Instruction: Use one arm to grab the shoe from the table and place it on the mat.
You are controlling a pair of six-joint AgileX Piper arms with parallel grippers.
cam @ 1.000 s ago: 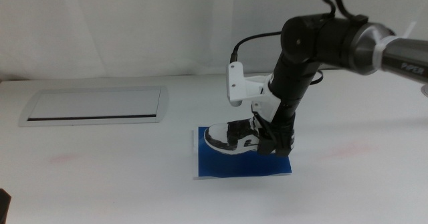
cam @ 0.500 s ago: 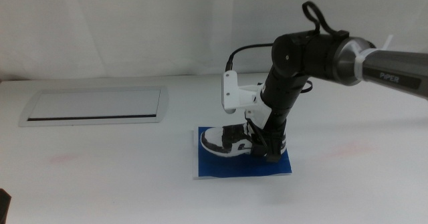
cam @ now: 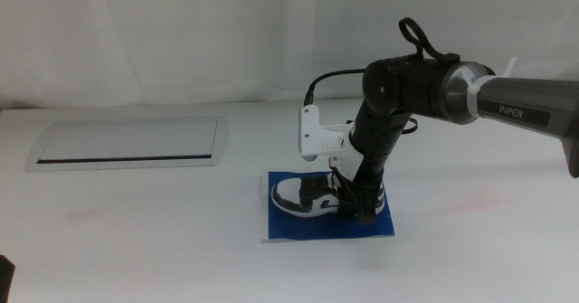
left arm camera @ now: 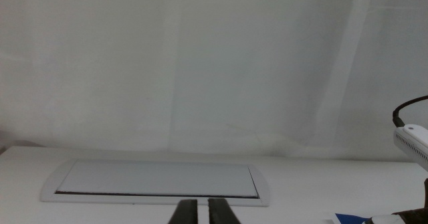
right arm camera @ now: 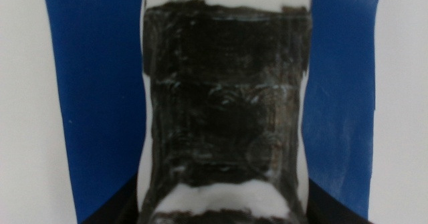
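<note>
The right tool point(cam: 359, 205) is clamped on the heel of the sneaker point(cam: 312, 194), which sits on the blue mat point(cam: 282, 222) mid-bench, so only release and withdrawal seem left.

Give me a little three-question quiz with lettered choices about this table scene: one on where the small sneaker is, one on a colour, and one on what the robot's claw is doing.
1. Where does the small white sneaker with black patches stand?
A. on the thin deep-blue rectangular mat
B. on the grey-framed white panel
C. on the bare white tabletop

2. What colour is the bracket on the working arm?
A. red
B. white
C. yellow

3. What is the right gripper doing?
A. waiting far from the sneaker
B. lifted high above the table
C. down at the sneaker's heel end

Answers:
1 A: blue shows all around the sole in the middle and right wrist views.
2 B: it stands out white against the black arm.
3 C: the dark jaws flank the sneaker low over the mat.
</note>
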